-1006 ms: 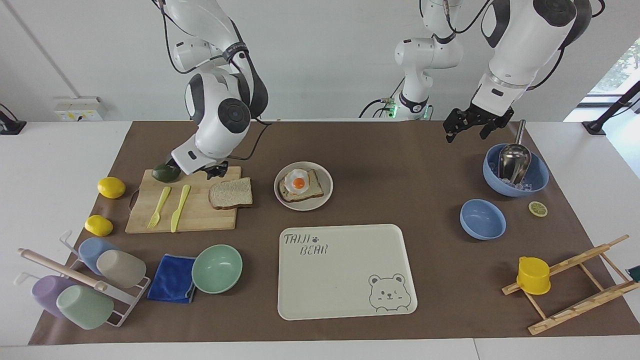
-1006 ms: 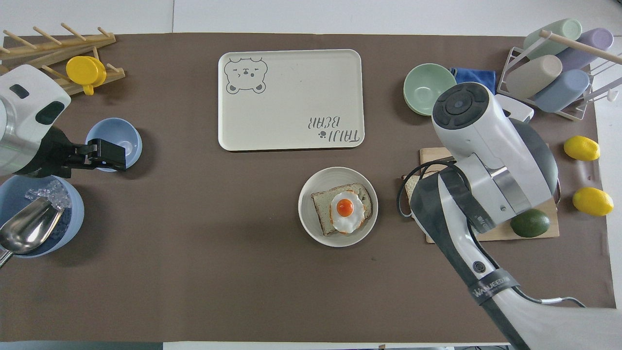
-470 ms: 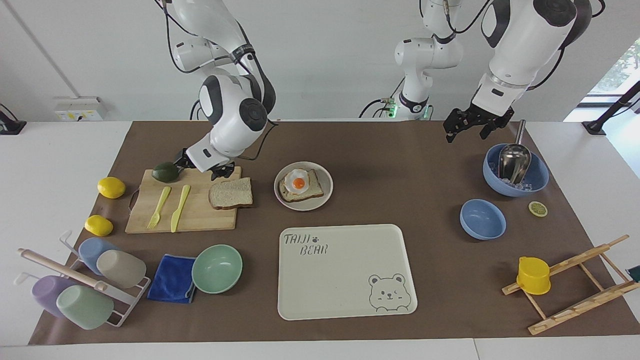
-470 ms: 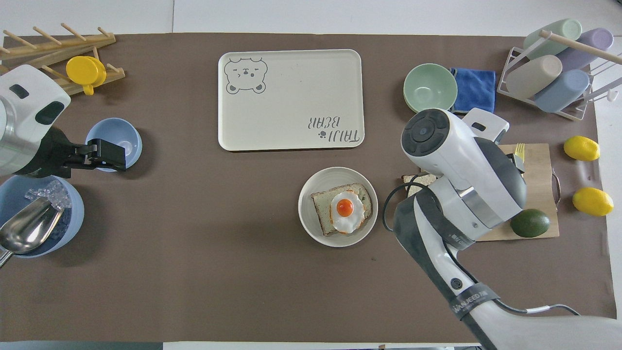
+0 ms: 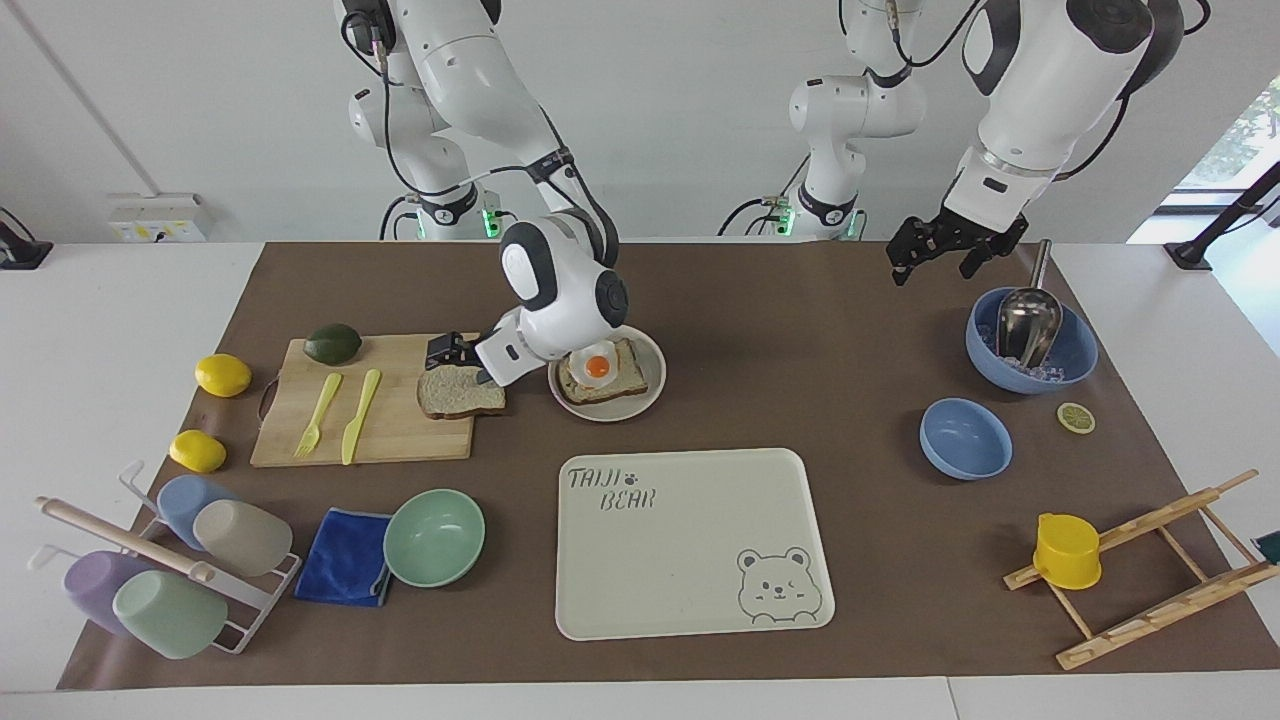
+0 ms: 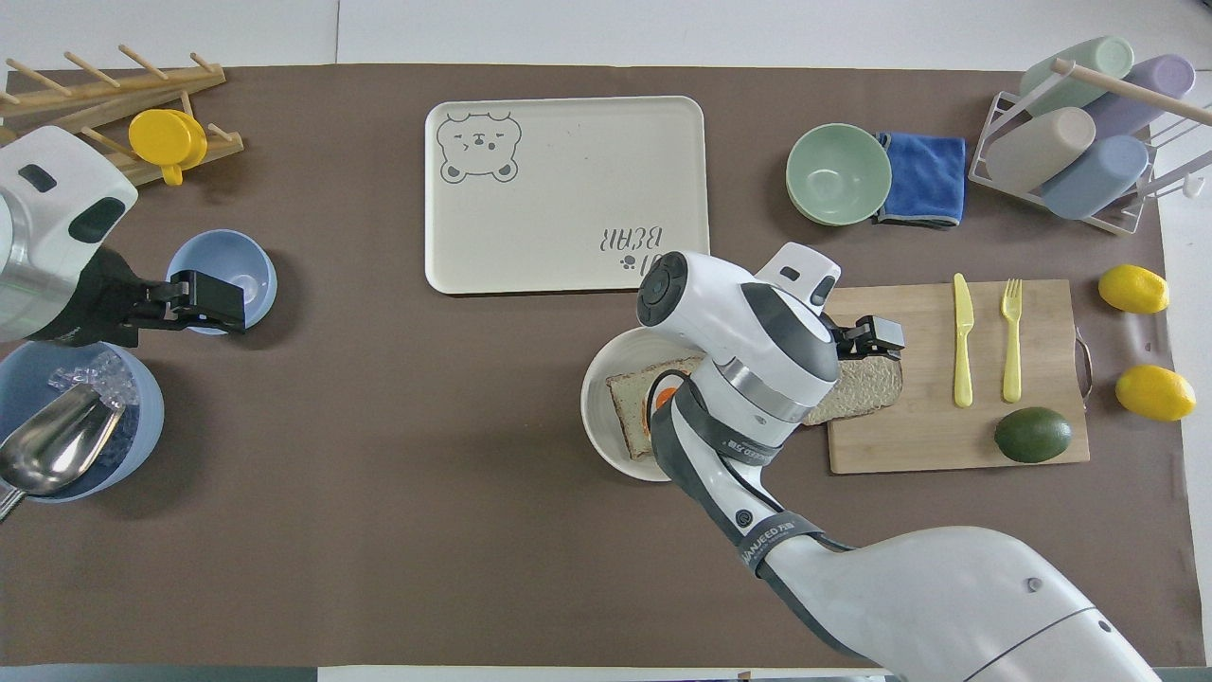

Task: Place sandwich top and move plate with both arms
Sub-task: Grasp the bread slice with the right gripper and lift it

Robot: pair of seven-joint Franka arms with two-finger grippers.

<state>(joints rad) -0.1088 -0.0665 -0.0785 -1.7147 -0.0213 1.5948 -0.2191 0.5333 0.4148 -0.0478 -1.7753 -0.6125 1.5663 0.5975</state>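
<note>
Right gripper (image 5: 450, 352) open, low over the bread slice (image 5: 458, 393) at the cutting board's (image 5: 390, 440) plate-side edge. Risk: shallow pinch crumples or drops it short of the plate (image 5: 652, 392). Left gripper (image 5: 935, 252) open, waiting near the small blue bowl.

White table (image 5: 130, 300) carries a brown paper mat (image 5: 780, 300). Directly on the mat: small round beige-white plate (image 5: 652, 392), rectangular cream bear-printed tray (image 5: 690, 560), bamboo cutting board (image 5: 390, 440), mint-green bowl (image 5: 434, 537), folded blue cloth (image 5: 343, 571), two blue bowls (image 5: 965, 438), two yellow lemons (image 5: 222, 375), lemon slice (image 5: 1076, 417), wire cup rack (image 5: 250, 620), wooden rack (image 5: 1150, 570).
</note>
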